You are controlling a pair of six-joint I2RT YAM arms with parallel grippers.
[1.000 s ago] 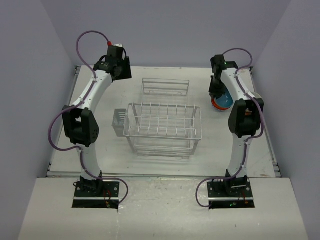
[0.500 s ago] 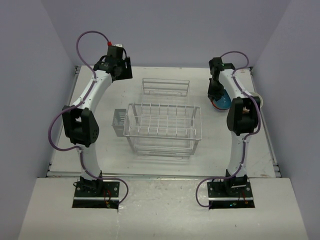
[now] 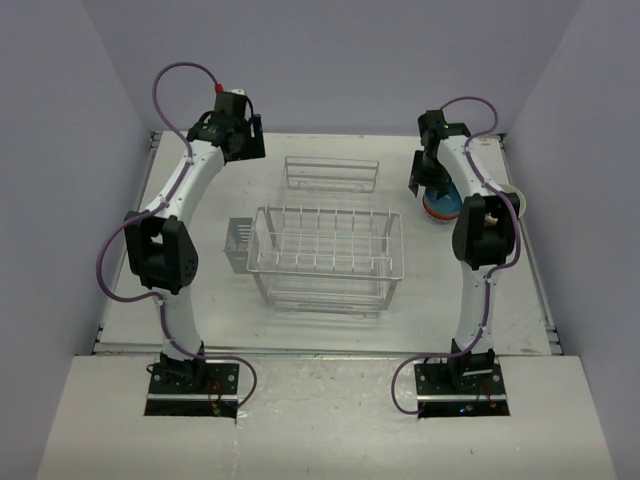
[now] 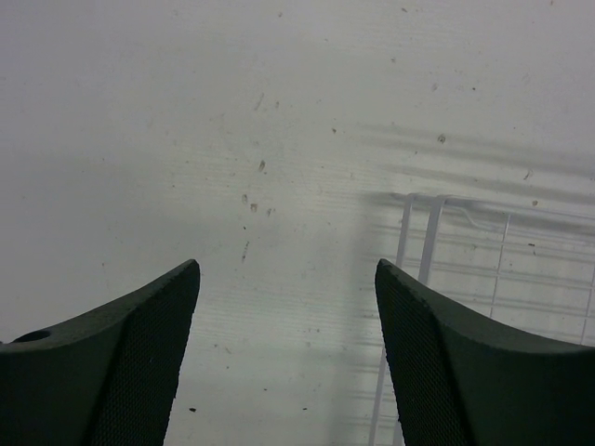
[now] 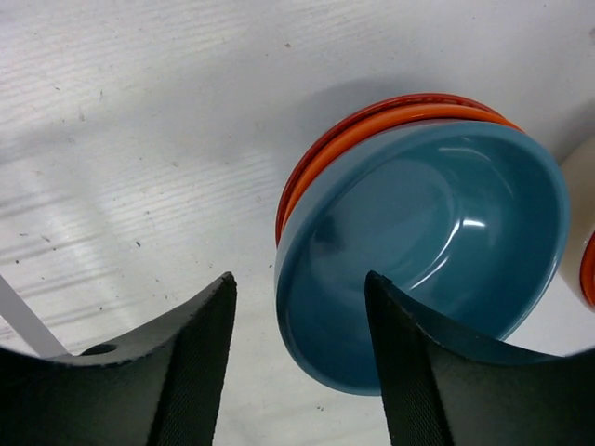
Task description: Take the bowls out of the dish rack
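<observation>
Right of the dish rack [image 3: 325, 250], on the table [image 3: 420, 290], one blue bowl [image 5: 437, 232] sits nested on two orange bowls [image 5: 372, 125], and one cream bowl [image 5: 581, 186] is just beside this stack. Over the blue bowl's rim hangs the right gripper [image 5: 299, 279], its fingers parted and not clamping it. Beyond the rack's far left corner the left gripper [image 4: 286, 269] is also spread wide, holding nothing. One smaller wire rack [image 3: 332, 173] stands behind the dish rack, and one cutlery cup [image 3: 238, 240] is at its left side.

Bare table [image 4: 279, 139] under left gripper [image 4: 288, 269], jaws wide, nothing between. Small wire rack [image 3: 332, 173] near on its right. Mid-table blocked by dish rack [image 3: 325, 250] and cutlery cup [image 3: 238, 243]. Far right: stacked bowls [image 5: 418, 232] crowding right gripper [image 5: 299, 279]; open strip left of stack.
</observation>
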